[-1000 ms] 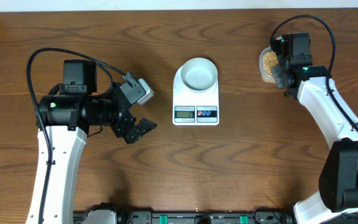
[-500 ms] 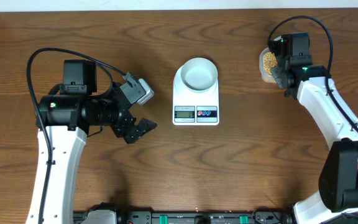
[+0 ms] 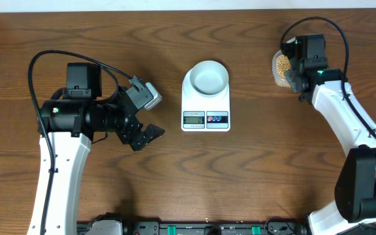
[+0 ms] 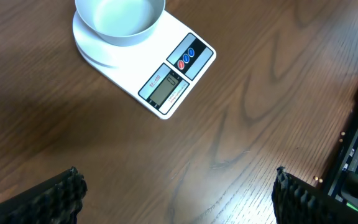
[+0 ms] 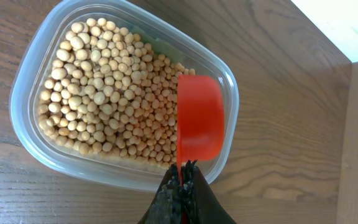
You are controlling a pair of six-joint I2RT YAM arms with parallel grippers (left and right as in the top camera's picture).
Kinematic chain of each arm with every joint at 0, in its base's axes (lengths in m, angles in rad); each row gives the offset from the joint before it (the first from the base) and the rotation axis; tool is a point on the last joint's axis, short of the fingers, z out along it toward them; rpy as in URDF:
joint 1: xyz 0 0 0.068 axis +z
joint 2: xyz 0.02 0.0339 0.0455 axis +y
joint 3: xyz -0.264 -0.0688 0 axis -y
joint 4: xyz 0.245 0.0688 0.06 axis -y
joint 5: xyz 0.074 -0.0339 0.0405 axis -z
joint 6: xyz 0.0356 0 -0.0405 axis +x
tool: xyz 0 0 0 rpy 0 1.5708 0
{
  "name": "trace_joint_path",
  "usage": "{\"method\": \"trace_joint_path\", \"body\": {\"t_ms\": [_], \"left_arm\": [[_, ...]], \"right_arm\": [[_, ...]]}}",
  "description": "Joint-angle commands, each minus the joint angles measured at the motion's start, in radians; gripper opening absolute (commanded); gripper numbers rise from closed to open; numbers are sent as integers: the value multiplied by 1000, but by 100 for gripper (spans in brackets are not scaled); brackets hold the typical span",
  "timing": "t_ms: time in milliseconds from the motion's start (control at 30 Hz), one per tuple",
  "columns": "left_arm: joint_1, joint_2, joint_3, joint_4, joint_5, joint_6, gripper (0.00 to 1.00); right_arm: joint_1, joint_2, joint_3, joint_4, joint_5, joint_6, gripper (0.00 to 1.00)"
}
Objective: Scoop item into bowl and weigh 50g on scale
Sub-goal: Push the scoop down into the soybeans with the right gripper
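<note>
I saw small, round, tan beans [image 5: 104, 93] in a clear tub [image 5: 32, 62] at the desk's right. My right gripper [image 5: 182, 186] pinched a red scoop [image 5: 199, 118] over them, and my left gripper [image 4: 179, 199] was spread. I couldn't read the scale [image 4: 126, 65] display.

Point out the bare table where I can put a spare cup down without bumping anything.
Widest: bare wood between the scale and the clear tub. Also free: the stretch in front of the scale's display, and the gap between the open left pincer and the scale. Crowded: the tub corner, where the right pincer holds a red scoop over the beans.
</note>
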Motion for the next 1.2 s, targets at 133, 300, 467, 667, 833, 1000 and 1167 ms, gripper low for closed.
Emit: {"method": "trace_joint_path", "body": {"t_ms": [133, 300, 467, 667, 833, 1000, 1167], "left_arm": [[4, -2, 15, -3, 13, -4, 98], [4, -2, 15, -3, 13, -4, 98], [4, -2, 15, -3, 13, -4, 98], [4, -2, 15, -3, 13, -4, 98], [4, -2, 15, -3, 13, -4, 98], [4, -2, 15, -3, 13, -4, 98], [4, -2, 15, -3, 13, -4, 98]], "right_arm": [[-14, 27, 13, 4, 15, -10, 1], [-14, 55, 13, 5, 16, -11, 1], [-14, 85, 13, 4, 15, 11, 1], [-13, 86, 13, -5, -7, 43, 1], [-14, 86, 13, -37, -107, 84, 1], [-14, 86, 13, -60, -186, 124, 1], [-14, 86, 13, -72, -210, 171, 1]]}}
